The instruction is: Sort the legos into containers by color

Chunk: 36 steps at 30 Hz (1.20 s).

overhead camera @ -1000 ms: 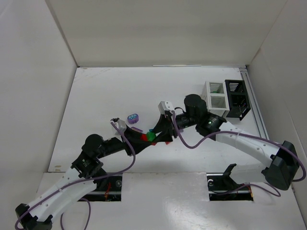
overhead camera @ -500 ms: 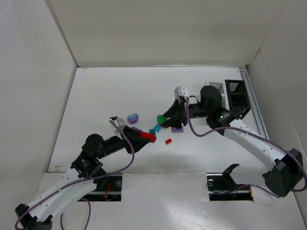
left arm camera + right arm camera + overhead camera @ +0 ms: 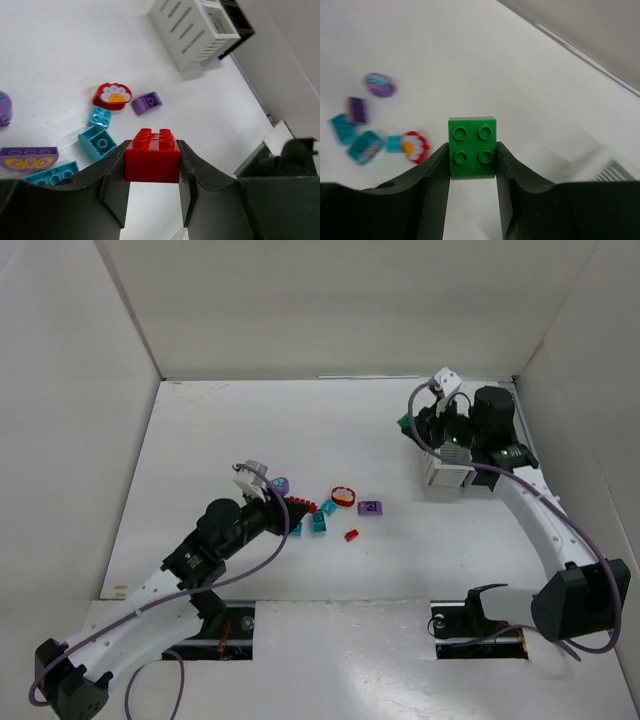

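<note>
My left gripper [image 3: 297, 506] [image 3: 152, 165] is shut on a red brick [image 3: 300, 505] [image 3: 152, 156] and holds it above the table, just left of the loose pile. The pile holds a red flower piece [image 3: 343, 496] [image 3: 113, 95], a purple brick [image 3: 370, 507] [image 3: 146, 102], teal bricks [image 3: 319, 522] [image 3: 97, 142] and a small red piece [image 3: 351, 535]. My right gripper [image 3: 406, 425] [image 3: 472, 160] is shut on a green brick [image 3: 403, 423] [image 3: 472, 146], held up beside the white container's [image 3: 446, 470] [image 3: 192, 30] far left corner. The black container [image 3: 241, 20] stands to the right of the white one, mostly hidden by my right arm in the top view.
A round purple piece [image 3: 281, 485] [image 3: 379, 85] lies at the left of the pile. A flat purple piece with yellow print [image 3: 27, 157] lies near my left fingers. White walls enclose the table at the back and on both sides.
My right arm has swung from the pile to the back right with the green brick. My left arm has moved forward with the red brick.
</note>
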Each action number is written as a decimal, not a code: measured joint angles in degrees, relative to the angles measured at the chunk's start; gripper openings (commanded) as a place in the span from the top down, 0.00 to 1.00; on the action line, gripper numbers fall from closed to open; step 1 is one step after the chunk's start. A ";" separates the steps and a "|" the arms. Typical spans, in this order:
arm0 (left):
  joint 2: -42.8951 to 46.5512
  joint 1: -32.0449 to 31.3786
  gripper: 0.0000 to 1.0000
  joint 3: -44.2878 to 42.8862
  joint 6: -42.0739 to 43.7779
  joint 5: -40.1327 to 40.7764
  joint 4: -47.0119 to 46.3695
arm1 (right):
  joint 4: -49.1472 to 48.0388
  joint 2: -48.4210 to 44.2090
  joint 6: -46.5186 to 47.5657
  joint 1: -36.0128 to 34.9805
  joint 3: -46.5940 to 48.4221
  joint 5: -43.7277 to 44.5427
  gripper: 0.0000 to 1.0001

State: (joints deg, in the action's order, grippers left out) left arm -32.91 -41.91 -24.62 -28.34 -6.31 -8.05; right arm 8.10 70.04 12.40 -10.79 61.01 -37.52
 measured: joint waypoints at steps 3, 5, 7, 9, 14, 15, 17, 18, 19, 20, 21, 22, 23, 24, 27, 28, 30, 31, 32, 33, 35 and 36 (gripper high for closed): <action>-6.73 0.02 0.99 -4.59 -2.14 5.86 3.54 | 6.71 4.79 2.60 0.26 7.65 15.34 0.77; -11.54 0.07 0.99 -7.85 -2.86 8.68 4.98 | 9.11 7.32 3.85 0.63 11.41 22.64 0.77; -15.52 0.31 0.99 -10.45 -3.34 10.58 5.53 | 10.64 9.68 4.68 1.11 14.23 28.46 0.76; -18.56 0.61 0.99 -12.24 -3.45 11.76 5.81 | 11.78 12.39 5.35 1.90 16.68 33.05 0.76; -21.84 2.47 0.99 -13.99 -3.34 12.31 5.79 | 14.29 19.74 6.10 4.46 20.59 39.67 0.71; -22.16 2.78 0.99 -14.12 -3.28 12.46 5.75 | 14.67 20.96 6.19 4.85 20.72 40.33 0.69; -22.62 2.99 0.98 -14.40 -3.21 12.55 5.77 | 15.76 23.52 6.36 5.62 21.35 41.03 0.63; -22.88 2.99 0.98 -14.51 -3.19 12.57 5.70 | 16.35 24.79 6.47 5.90 21.92 41.20 0.61; -23.21 2.99 0.98 -14.67 -3.19 12.55 5.73 | 16.92 25.99 6.51 5.99 22.53 41.27 0.59; -23.61 2.99 0.98 -14.91 -3.17 12.48 5.66 | 17.40 26.97 6.58 6.21 22.99 41.29 0.57; -24.04 2.99 0.98 -15.26 -3.15 12.37 5.64 | 17.77 27.69 6.71 6.29 23.34 41.33 0.47; -24.52 2.99 0.98 -15.58 -3.13 12.26 5.57 | 18.32 28.15 6.75 6.34 23.61 41.33 0.42; -25.11 3.02 0.98 -16.00 -3.06 12.04 5.44 | 18.73 28.35 7.02 6.36 23.69 41.33 0.36; -25.49 3.02 0.98 -16.26 -3.04 11.85 5.27 | 18.88 28.37 6.93 6.54 23.69 41.33 0.34; -26.75 3.02 0.98 -17.18 -2.95 10.84 4.39 | 19.34 28.35 7.13 6.62 24.30 41.27 0.31; -27.28 3.02 0.98 -17.73 -2.82 10.47 4.42 | 19.58 28.33 7.19 6.64 24.52 41.27 0.31; -28.70 3.02 0.98 -19.08 -2.47 9.29 3.98 | 20.02 28.13 7.32 6.64 24.68 41.27 0.30; -29.46 3.02 0.98 -19.78 -2.25 8.63 3.52 | 20.24 27.96 7.34 6.64 24.68 41.27 0.30; -30.29 3.02 0.98 -20.57 -1.99 8.02 3.15 | 20.70 27.56 7.28 6.64 24.68 41.40 0.30; -31.30 3.02 0.97 -21.46 -1.66 7.10 2.80 | 21.22 26.93 7.08 6.64 24.55 41.86 0.29; -33.79 3.02 0.97 -23.80 -0.63 5.22 1.88 | 21.64 23.85 6.08 6.64 23.26 43.41 0.27; -35.63 3.02 0.97 -25.46 0.04 3.96 1.57 | 21.77 21.33 5.18 6.71 21.88 44.59 0.25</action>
State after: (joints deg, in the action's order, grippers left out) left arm -68.53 -38.89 -50.09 -28.29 -2.35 -6.48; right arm 29.87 91.37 17.58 -4.08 82.89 7.07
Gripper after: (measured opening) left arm 0.334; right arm 0.722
